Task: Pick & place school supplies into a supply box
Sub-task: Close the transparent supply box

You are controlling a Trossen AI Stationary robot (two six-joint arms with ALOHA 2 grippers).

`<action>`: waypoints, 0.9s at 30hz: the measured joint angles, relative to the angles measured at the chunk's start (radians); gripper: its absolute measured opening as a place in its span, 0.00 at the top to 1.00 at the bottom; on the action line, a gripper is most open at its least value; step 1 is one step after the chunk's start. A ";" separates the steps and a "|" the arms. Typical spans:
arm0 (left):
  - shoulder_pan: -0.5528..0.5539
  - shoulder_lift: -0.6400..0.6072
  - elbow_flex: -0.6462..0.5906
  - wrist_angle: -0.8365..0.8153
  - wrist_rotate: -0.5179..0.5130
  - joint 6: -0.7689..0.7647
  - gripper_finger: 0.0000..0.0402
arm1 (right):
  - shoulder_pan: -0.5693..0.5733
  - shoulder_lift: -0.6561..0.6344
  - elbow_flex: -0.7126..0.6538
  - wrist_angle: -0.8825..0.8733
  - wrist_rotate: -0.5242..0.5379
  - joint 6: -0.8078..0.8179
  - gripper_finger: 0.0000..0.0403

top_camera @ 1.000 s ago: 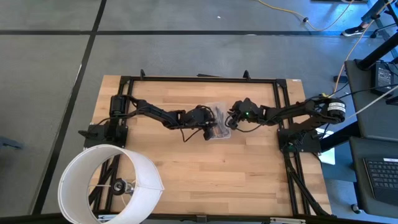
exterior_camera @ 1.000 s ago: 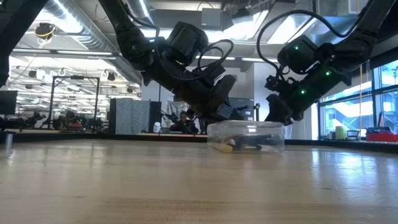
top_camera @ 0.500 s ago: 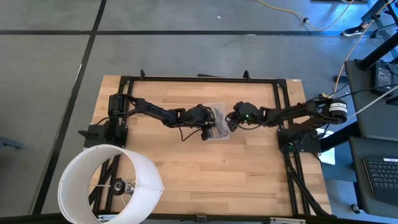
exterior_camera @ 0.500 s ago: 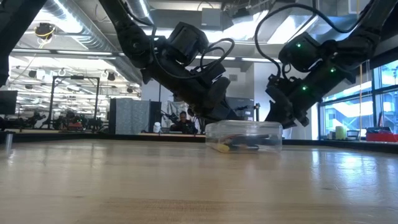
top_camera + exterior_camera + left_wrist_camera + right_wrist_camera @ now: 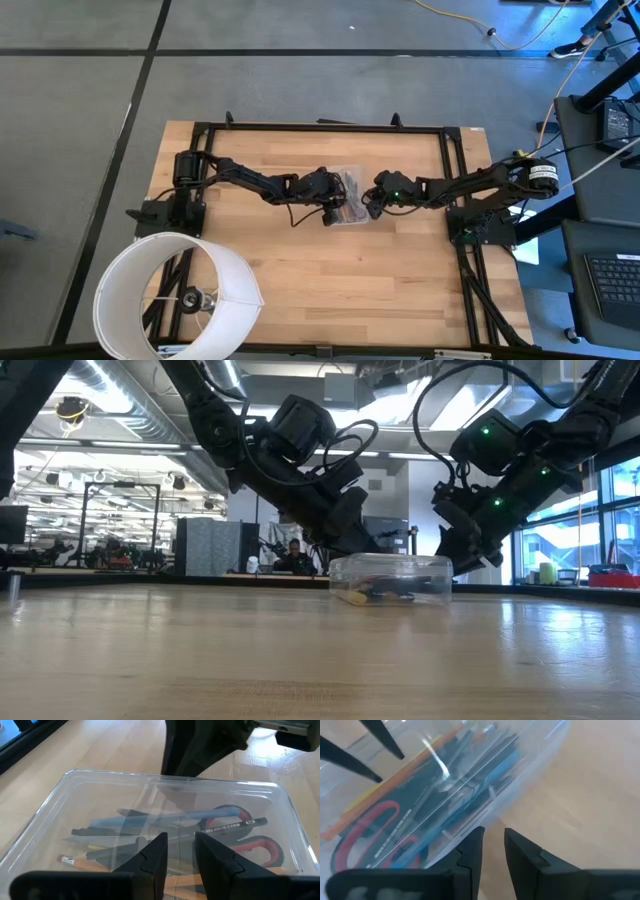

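Note:
The clear supply box [image 5: 350, 195] rests flat on the middle of the wooden table, lid on. Inside lie the school supplies: red-handled scissors [image 5: 252, 845], a blue pen [image 5: 150, 819], black pens and an orange pencil [image 5: 85, 865]. My left gripper [image 5: 181, 840] slants down over the box's left end [image 5: 340, 565], its fingers a narrow gap apart with nothing between them. My right gripper [image 5: 493, 832] slants down at the box's right end [image 5: 445, 575], also narrowly open and holding nothing. The right arm's fingers show beyond the box in the left wrist view. My left gripper has its fingertips [image 5: 157, 847] over the lid at the box's left end; whether they touch it I cannot tell. My right gripper has one fingertip [image 5: 472, 837] right at the box's lower edge [image 5: 485, 817]; whether it touches I cannot tell.
A large white round cylinder [image 5: 175, 295] stands at the table's near left corner. Black frame rails [image 5: 320, 127] run along the table's far edge and sides. Bare wood [image 5: 380, 280] lies between the box and the near edge.
My right gripper has shifted a little toward the table's near edge along the box's right end and has rolled somewhat. The box stays on the table.

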 joint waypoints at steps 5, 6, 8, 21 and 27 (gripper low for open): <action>0.000 0.000 0.000 0.002 -0.007 -0.002 0.77 | 0.048 0.002 -0.001 -0.006 0.001 0.058 0.78; 0.000 0.000 -0.001 0.007 -0.007 -0.009 0.77 | 0.058 0.002 -0.001 -0.006 -0.002 0.065 0.78; 0.000 0.000 -0.002 0.015 -0.005 -0.019 0.77 | 0.077 0.002 -0.001 -0.007 -0.010 0.082 0.78; -0.003 0.002 -0.002 0.023 0.002 -0.056 0.78 | 0.092 0.003 -0.002 -0.014 0.004 0.071 0.78; -0.010 0.002 -0.002 0.023 0.011 -0.110 0.80 | 0.092 0.003 -0.002 -0.009 0.045 0.053 0.78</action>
